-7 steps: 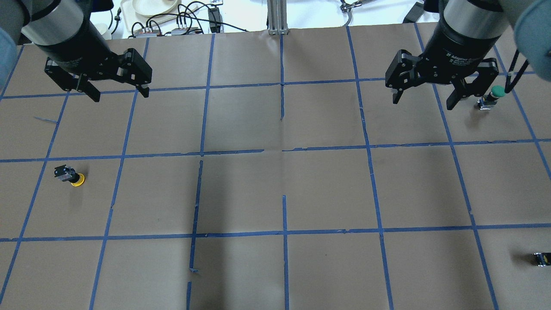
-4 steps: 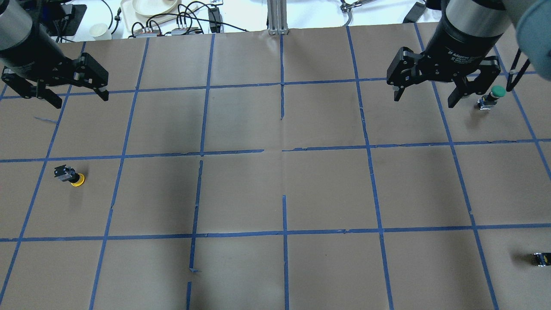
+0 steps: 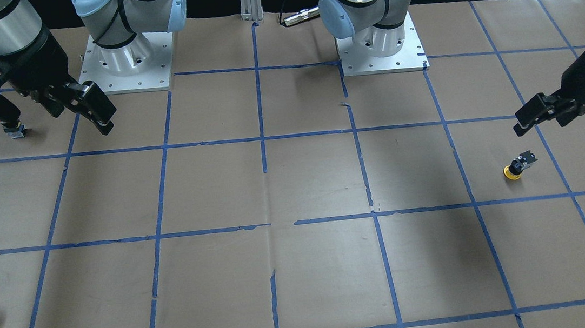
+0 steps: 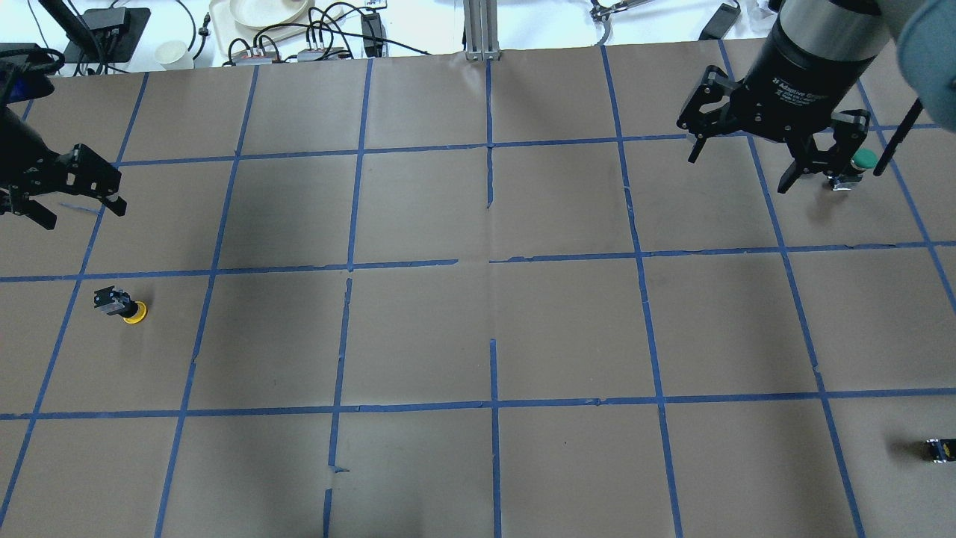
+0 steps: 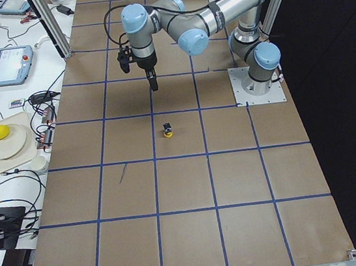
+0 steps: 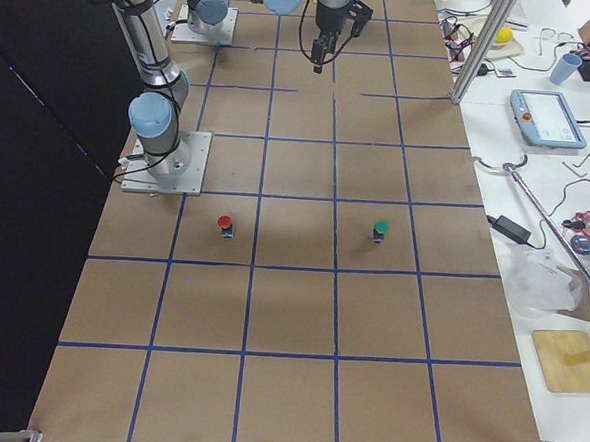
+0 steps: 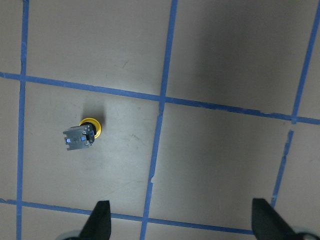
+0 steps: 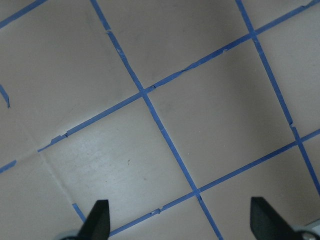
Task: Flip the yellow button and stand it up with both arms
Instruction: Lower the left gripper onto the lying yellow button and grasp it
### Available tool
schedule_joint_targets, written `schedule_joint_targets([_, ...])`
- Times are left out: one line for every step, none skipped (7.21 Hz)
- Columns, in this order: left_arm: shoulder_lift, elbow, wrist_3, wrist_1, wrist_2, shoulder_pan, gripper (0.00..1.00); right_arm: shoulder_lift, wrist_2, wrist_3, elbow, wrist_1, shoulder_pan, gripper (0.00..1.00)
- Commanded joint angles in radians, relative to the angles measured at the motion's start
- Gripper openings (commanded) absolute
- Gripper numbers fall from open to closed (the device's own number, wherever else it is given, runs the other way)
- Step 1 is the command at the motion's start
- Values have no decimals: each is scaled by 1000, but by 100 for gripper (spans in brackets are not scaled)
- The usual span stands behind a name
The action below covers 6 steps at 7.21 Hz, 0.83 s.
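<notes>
The yellow button (image 4: 123,305) stands upside down on the brown paper at the left of the table, with its yellow cap down and its black and grey body up. It also shows in the front view (image 3: 517,166), the exterior left view (image 5: 168,131) and the left wrist view (image 7: 83,136). My left gripper (image 4: 84,215) is open and empty, and hovers above and beyond the button, apart from it; it also shows in the front view (image 3: 571,123). My right gripper (image 4: 739,172) is open and empty at the far right.
A green-capped button (image 4: 854,166) stands just right of my right gripper. A red-capped button stands at the right edge, near the robot's side. Cables and dishes (image 4: 261,15) lie beyond the paper's far edge.
My left gripper has moved left and nearer to the yellow button, still open. My right gripper has shifted slightly back and turned a little. The buttons have not moved.
</notes>
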Motion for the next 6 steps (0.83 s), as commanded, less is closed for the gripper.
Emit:
schedule_joint_targets([-92,-50,68,137,9,108,100,3,-8,72,1,0,-2,100])
schedule_joint_targets([-100,-86,197,145,6,140,100,4,-2,69,1,-3,-2,100])
schedule_joint_targets([-105,-121,229,168,1,148,100,16,8,73,0,-8,-3,100])
schedule_joint_targets([-108,-167,230,246,-1,148,100,25,87,104,-8,-17,-3,100])
schedule_joint_targets([-115,-233,244,353,-1,150,100,33,160,195,-20,-16,-3,100])
schedule_joint_targets([-116,-312,265,471,1,154,100,38,248,340,-20,-17,-3,100])
